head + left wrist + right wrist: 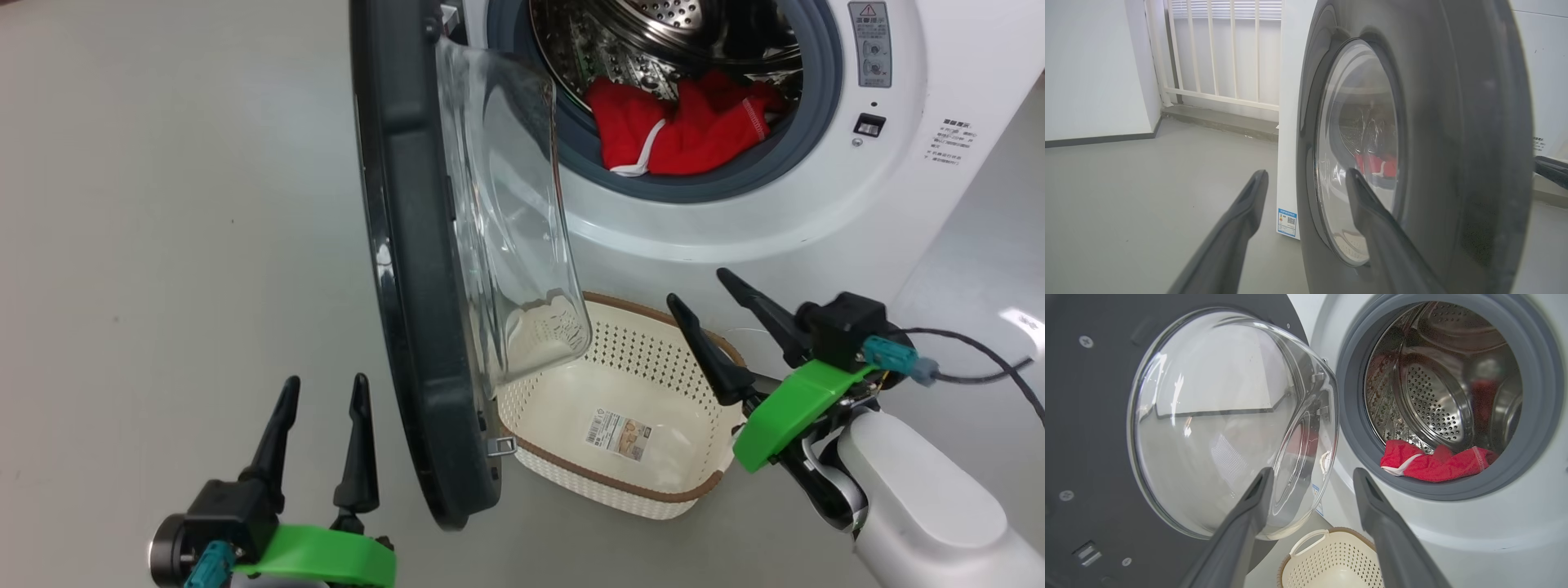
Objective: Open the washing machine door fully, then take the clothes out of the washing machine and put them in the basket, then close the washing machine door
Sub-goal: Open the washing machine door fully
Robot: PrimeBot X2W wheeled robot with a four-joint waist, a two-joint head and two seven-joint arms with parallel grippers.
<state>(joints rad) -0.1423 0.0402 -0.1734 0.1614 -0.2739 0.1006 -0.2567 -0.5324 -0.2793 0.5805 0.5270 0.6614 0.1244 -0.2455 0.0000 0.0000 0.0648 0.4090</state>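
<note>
The washing machine (735,220) stands ahead, its door (416,269) swung out toward me, edge-on, with the glass bowl (514,220) facing the drum. Red clothes (678,126) lie at the drum's front lip, seen too in the right wrist view as clothes (1433,463). The cream basket (620,416) sits on the floor under the opening, with nothing in it. My left gripper (325,390) is open, left of the door's outer face (1437,143). My right gripper (700,286) is open above the basket's right rim, pointing at the machine, between door (1094,428) and drum.
Grey floor (163,204) spreads to the left of the door. A white railing (1220,53) and wall stand behind the machine's left side. A dark cable (980,359) trails from my right wrist. The basket (1331,559) lies just below my right fingers.
</note>
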